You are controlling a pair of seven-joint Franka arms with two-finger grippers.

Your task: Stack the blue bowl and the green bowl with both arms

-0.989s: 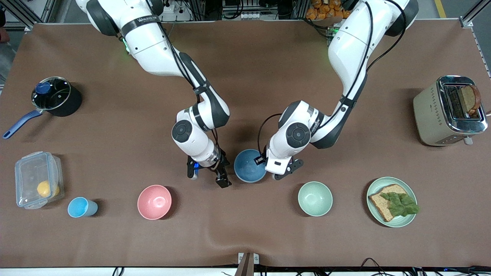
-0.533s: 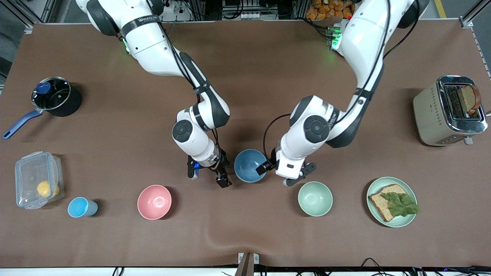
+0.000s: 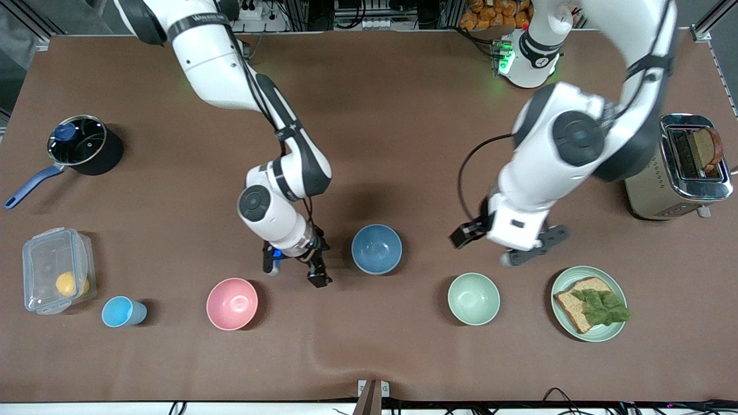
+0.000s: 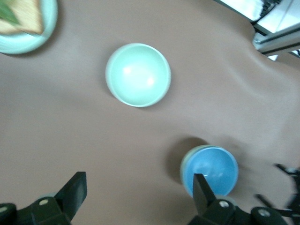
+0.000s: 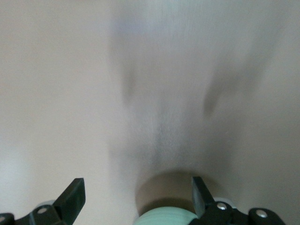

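Blue and faintly speckled, the blue bowl [image 3: 376, 249] is seen nested in the green bowl [image 4: 183, 168], just beside the right gripper's [image 3: 294, 271] spread, empty fingers; the left gripper [image 3: 501, 245] is held apart, released.

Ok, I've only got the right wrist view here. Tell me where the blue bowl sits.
Observer: The blue bowl stands at the middle of the table, beside the right pincer.
Operator: Report what's under it.
Observer: The left wrist view shows a green rim at its edge, so it appears to sit nested in the green bowl.
Operator: Now give me the left pincer.
Observer: The left pincer hangs open and empty over bare table, near the mint-green bowl.
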